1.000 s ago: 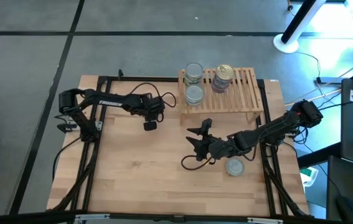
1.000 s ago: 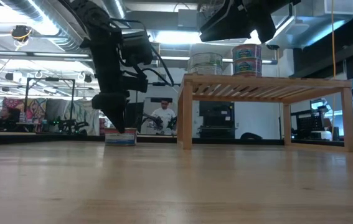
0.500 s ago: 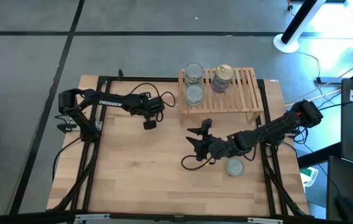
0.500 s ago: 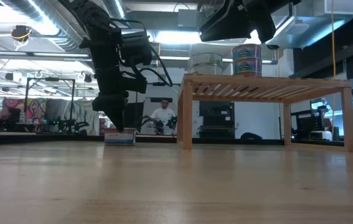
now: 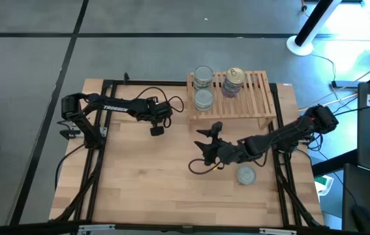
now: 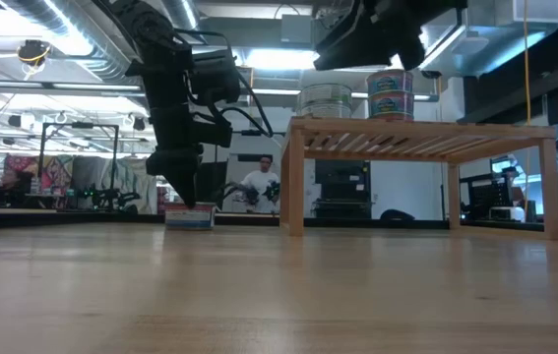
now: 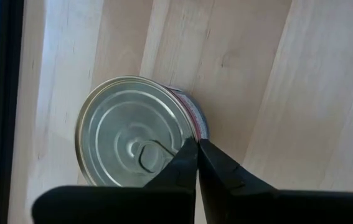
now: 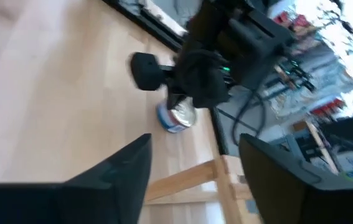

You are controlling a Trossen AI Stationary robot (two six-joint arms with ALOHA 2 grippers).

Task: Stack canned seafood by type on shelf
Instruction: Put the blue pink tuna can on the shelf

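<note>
Since a second ago the left gripper (image 7: 196, 163) is showing its two dark fingers pressed flat together, where they were standing apart before, and the right gripper (image 5: 208, 139) is spreading a little wider while nudging slightly toward 9 o'clock; the cans and the rack are lying where they were.

Left gripper is hanging over the table's 10 o'clock area, its closed tips sitting over the pull-ring top of a silver can (image 7: 140, 132) that is resting on the wooden table (image 5: 139, 176); whether the tips are pinching the ring or only touching the lid cannot be told. From table height the same can (image 6: 190, 216) is sitting flat on the boards directly under the dark fingers.

Right gripper is hovering near the table's centre, fingers spread wide with nothing between them, pointing toward 9 o'clock. Just beside the right arm, toward 5 o'clock, a lone silver-topped can (image 5: 246, 175) is lying on the table.

At 12 o'clock the slatted shelf (image 5: 256, 98) is carrying two silver-topped cans (image 5: 203, 88) at its left end and a stack of gold-topped cans (image 5: 235, 81) just beside them. A person (image 6: 257, 182) is showing in the room beyond the table.
</note>
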